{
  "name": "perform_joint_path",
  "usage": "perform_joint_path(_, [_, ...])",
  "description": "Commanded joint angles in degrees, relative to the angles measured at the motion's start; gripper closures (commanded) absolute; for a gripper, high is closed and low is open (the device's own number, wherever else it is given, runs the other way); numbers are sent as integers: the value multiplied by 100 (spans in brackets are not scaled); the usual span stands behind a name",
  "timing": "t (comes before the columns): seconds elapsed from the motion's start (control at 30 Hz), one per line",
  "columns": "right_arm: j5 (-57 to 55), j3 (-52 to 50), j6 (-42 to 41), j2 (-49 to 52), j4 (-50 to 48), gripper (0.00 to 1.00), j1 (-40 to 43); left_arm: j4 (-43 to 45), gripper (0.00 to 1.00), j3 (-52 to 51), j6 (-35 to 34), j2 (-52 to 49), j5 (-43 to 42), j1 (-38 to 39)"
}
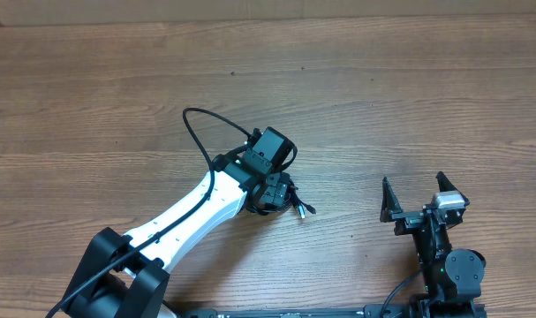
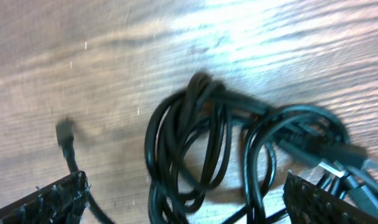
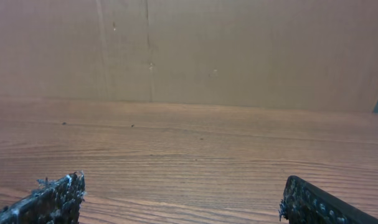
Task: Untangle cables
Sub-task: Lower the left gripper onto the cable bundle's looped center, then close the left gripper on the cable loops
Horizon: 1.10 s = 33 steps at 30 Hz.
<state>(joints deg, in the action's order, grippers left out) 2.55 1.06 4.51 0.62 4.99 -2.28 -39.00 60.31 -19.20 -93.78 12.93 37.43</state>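
The cables (image 2: 201, 143) lie on the wooden table as a knotted bundle of thin black loops. One small black plug end (image 2: 65, 132) sticks out to the left and a silver-tipped plug (image 2: 338, 167) to the right. My left gripper (image 2: 182, 202) is open right over the bundle, one finger on each side of the loops. In the overhead view my left gripper (image 1: 275, 193) hides most of the bundle; a silver-tipped end (image 1: 304, 209), a black plug end and some loops show. My right gripper (image 1: 419, 196) is open and empty, well to the right of the bundle; the right wrist view (image 3: 182, 199) shows only bare table and the brown wall behind it.
The wooden table (image 1: 382, 97) fills the view. A brown cardboard wall (image 3: 238, 50) stands at the far edge. The left arm's own thicker black cable (image 1: 195, 134) arches up behind its wrist.
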Motion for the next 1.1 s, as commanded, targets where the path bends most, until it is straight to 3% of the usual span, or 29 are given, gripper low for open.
perform_joint_path(0.0, [-7, -61, 7, -46, -31, 0, 11, 39, 0, 118, 398, -26, 120, 0])
perform_joint_path(1.07, [-7, -59, 7, -46, -31, 0, 11, 96, 1, 48, 378, -203, 57, 0])
